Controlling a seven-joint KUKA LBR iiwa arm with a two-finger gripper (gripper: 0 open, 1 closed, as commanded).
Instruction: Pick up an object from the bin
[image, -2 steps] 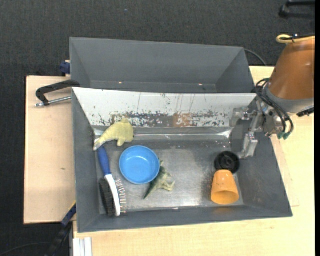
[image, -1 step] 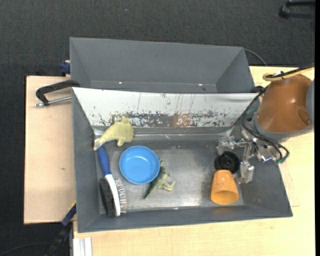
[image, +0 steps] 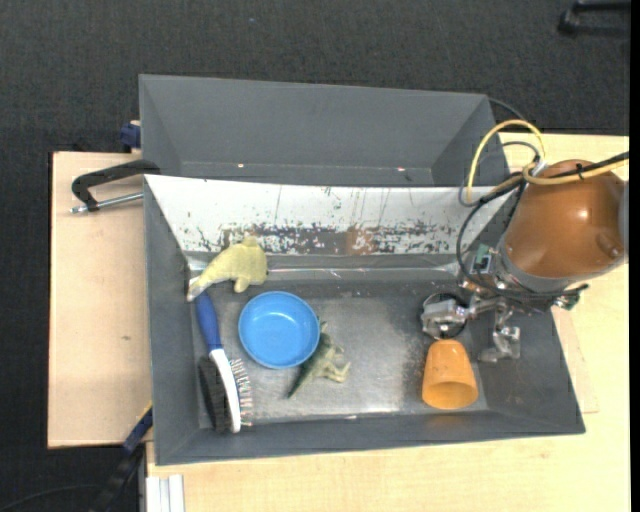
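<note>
My gripper (image: 472, 328) hangs low at the right end of the bin, its two metal fingers spread open with nothing between them. Just below it, an orange plastic cup (image: 448, 376) lies on its side by the front wall, its base close under the left fingertip (image: 441, 317). I cannot tell whether the two touch. Left of the cup, a small green and yellow toy figure (image: 323, 366) lies on the bin floor.
A blue bowl (image: 279, 329) sits left of the middle. A brush (image: 219, 375) with a blue handle lies along the left wall. A pale yellow plush toy (image: 235, 267) rests in the back left corner. Bare floor lies between the toy figure and the cup.
</note>
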